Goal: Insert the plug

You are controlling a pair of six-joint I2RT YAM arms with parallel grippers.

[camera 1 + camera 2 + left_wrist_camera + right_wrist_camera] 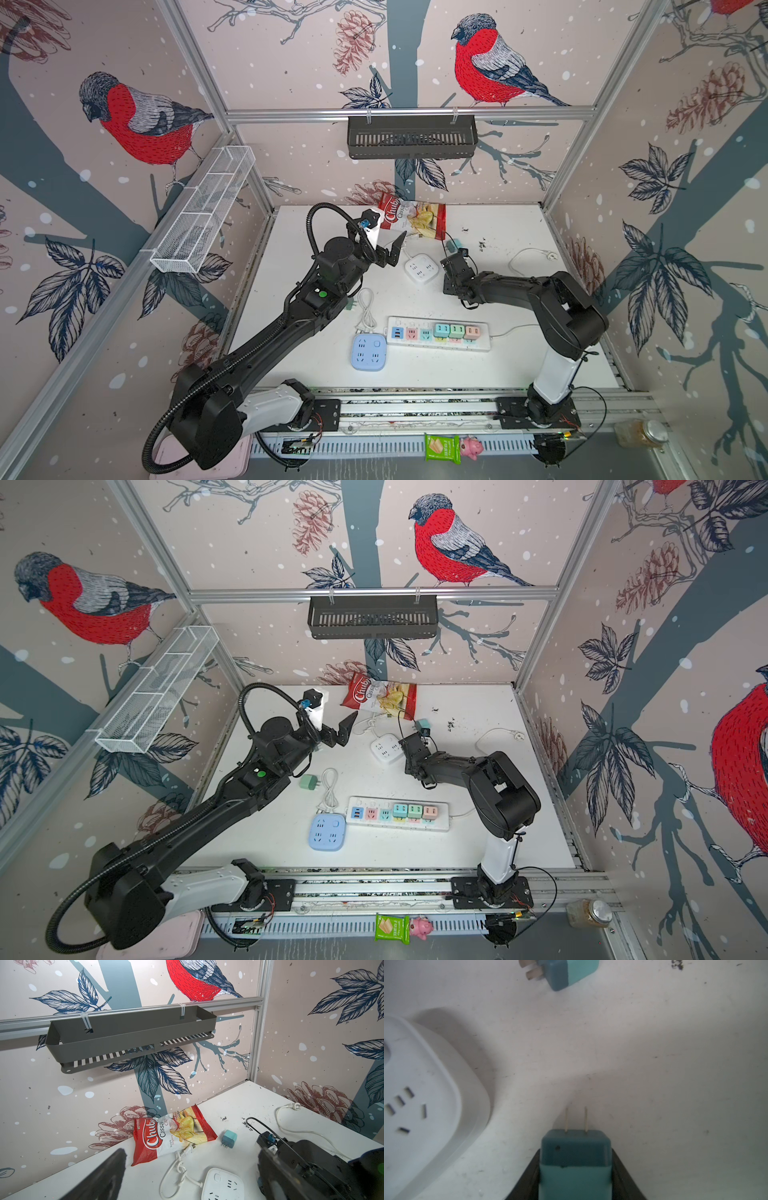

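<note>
Two grippers face inward: left gripper (386, 245) raised, jaws wide, before the chip bag (411, 218); white socket block (421, 268) on the table (519, 353) between; right gripper (453, 257) low, clamping the teal plug (574, 1147) just right of it, near a spare plug (454, 243).

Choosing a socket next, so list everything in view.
held plug: 1, teal, in right claw
spare plug: 1, teal, by chips bag
green plug: 1, green, beside left arm
white socket block: 1, white, mid-table
blue socket block: 1, blue, front
power strip: 1, white, front centre
chips bag: 1, red-white, rear
white cables: 3, white, right rear, beside bag, beside green plug
black basket: 1, black, back rail
wire basket: 1, white, left wall
green packet: 1, green, front ledge
pink toy: 1, pink, beside packet
jar: 1, clear, front-right corner
left claw: 1, black, open, empty
right claw: 1, black, shut on held plug
</note>
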